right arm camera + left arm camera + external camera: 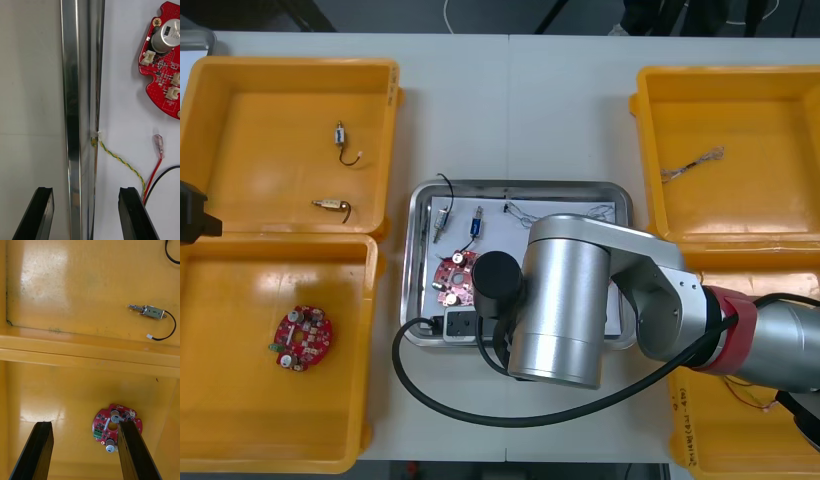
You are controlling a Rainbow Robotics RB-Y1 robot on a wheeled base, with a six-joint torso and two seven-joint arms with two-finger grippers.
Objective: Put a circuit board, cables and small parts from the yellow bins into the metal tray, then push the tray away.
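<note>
The metal tray (520, 188) sits mid-table, white inside. In it lie a round red circuit board (453, 280), a small metal part (442, 222) and a blue and white cable (477, 222). My right gripper (452, 324) is down at the tray's near rim. In the right wrist view it (86, 191) is open and straddles the shiny rim (80, 112), one finger outside and one inside. Just inside the rim are the board (165, 60), a yellow twisted cable (120, 159) and a red cable (155, 168). My left gripper (86, 425) hangs open above the left bins.
The left far bin (240, 80) holds two small metal parts (340, 135). The left near bin (220, 400) holds another red board (303, 338). A thin cable (692, 165) lies in the right far bin (740, 85). My right arm covers the tray's near right part.
</note>
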